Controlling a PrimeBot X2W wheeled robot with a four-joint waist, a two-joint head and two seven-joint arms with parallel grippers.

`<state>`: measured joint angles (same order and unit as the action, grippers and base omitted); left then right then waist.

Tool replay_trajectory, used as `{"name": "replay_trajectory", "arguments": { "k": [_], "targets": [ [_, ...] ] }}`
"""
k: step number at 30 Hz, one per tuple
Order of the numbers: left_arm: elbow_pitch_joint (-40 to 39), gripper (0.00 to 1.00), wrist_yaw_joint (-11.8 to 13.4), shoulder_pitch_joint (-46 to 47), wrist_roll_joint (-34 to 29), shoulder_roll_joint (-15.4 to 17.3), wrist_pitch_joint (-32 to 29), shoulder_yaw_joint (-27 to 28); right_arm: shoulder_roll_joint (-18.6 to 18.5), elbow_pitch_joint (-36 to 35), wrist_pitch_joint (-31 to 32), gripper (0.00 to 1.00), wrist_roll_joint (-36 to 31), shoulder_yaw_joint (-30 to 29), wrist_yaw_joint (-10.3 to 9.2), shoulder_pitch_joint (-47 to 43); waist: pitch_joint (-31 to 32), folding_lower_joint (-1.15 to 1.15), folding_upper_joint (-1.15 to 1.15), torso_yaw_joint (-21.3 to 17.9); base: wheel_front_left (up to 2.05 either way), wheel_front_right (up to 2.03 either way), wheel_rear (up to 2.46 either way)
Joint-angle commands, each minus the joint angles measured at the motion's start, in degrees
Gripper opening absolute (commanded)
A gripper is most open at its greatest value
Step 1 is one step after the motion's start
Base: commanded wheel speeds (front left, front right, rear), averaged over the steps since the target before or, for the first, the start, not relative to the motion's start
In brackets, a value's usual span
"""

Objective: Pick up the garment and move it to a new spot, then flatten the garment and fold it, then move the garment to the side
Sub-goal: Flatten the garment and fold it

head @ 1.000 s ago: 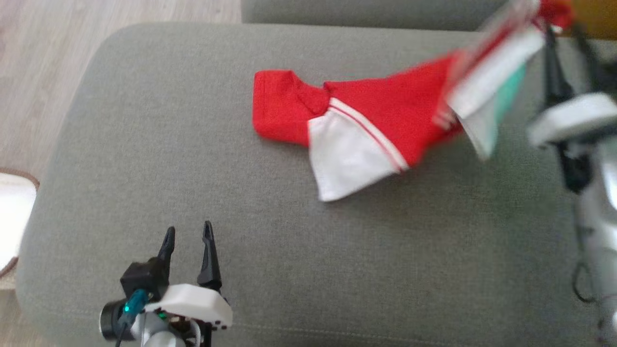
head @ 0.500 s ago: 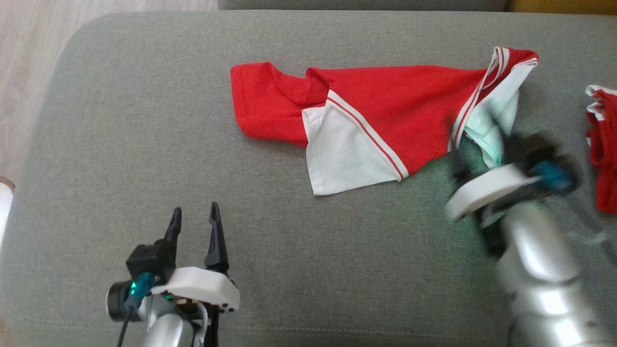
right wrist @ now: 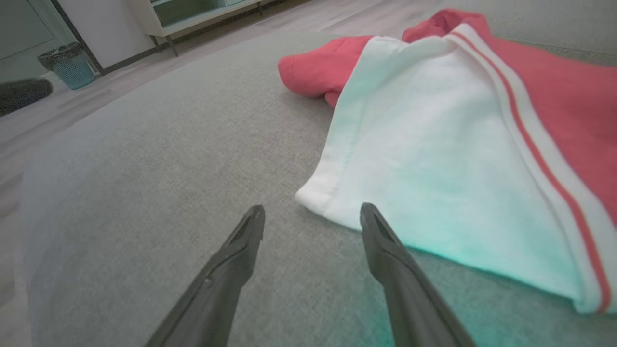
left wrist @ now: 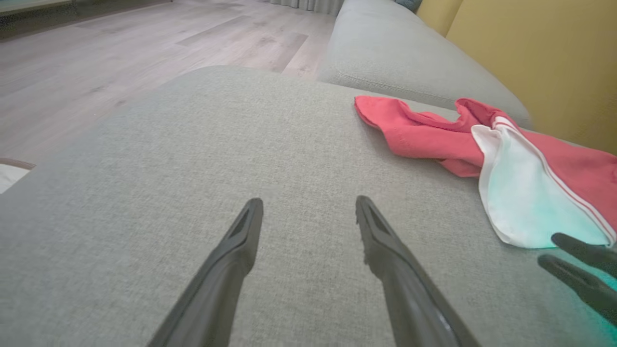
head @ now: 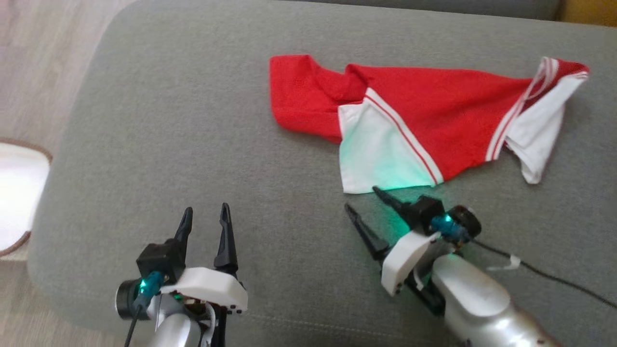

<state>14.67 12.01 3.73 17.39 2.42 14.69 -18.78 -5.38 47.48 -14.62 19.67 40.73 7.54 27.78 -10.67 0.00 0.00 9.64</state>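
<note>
The garment (head: pixel 434 111) is red with white panels and thin white stripes, and it lies crumpled and spread across the far right of the grey cushion (head: pixel 193 120). Its white lower panel (right wrist: pixel 434 168) sits just ahead of my right gripper (head: pixel 361 198), which stands open and empty, fingertips close to the hem without touching it. At the cushion's near left, well away from the cloth, my left gripper (head: pixel 205 214) is open with nothing in it. In the left wrist view the garment (left wrist: pixel 458 140) lies to the right, with the right gripper's fingertips (left wrist: pixel 578 270) at the lower right edge.
Wooden floor (head: pixel 38 58) lies left of the cushion, with a pale round object (head: pixel 14 193) at the left edge. A second sofa cushion (left wrist: pixel 400 53) and a yellow backrest (left wrist: pixel 540 58) are behind. A black cable (head: pixel 554 279) trails from my right wrist.
My right gripper let go of the garment's right end, which dropped folded onto the cushion. The right arm then swung down and left to the white panel's hem. The head camera shifted.
</note>
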Motion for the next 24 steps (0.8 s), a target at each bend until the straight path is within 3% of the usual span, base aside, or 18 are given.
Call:
{"name": "replay_trajectory", "arguments": {
  "k": [1,8,9,10,13,17,24],
  "targets": [
    [-1.62,1.0,0.04,0.84,0.05,0.46,0.31,1.54,0.28,-1.14,-0.38,1.0,0.36,0.37,-0.05,2.95,-0.6,0.0,0.0,1.11,0.0,0.0,0.0],
    [-2.13,1.0,0.07,0.92,-0.21,0.46,0.31,1.3,-0.02,2.36,-0.38,1.0,-1.55,-0.01,-0.05,4.7,-2.04,0.0,0.0,2.79,0.0,0.0,0.0],
    [-2.18,1.0,0.09,1.01,-0.21,0.46,0.31,1.24,0.12,3.19,-0.38,0.31,-1.38,0.17,-0.05,4.7,-2.22,0.0,0.0,2.9,0.0,0.0,0.0],
    [-2.2,1.0,0.12,1.11,-0.21,0.46,0.31,1.19,0.26,4.13,-0.38,0.0,-1.15,0.34,-0.05,4.78,-2.35,0.0,0.0,2.95,0.0,0.0,0.0],
    [-2.06,1.0,0.31,1.55,-0.09,0.46,0.31,1.12,0.49,6.11,-0.38,0.0,-0.55,0.79,-0.05,5.32,-2.65,0.0,0.0,2.71,0.0,0.0,0.0],
    [-2.2,1.0,0.57,2.06,-0.23,0.46,0.31,1.43,-1.1,3.45,-0.38,0.0,-0.94,-0.51,-0.05,5.34,-2.53,0.0,0.0,1.08,0.0,0.0,0.0],
    [-1.91,1.0,-0.14,1.66,-0.36,0.46,0.31,2.92,-6.97,-7.49,-0.38,0.0,-2.14,-10.55,-0.05,-1.36,0.08,0.0,0.0,-3.85,0.0,0.0,0.0]
  ]
}}
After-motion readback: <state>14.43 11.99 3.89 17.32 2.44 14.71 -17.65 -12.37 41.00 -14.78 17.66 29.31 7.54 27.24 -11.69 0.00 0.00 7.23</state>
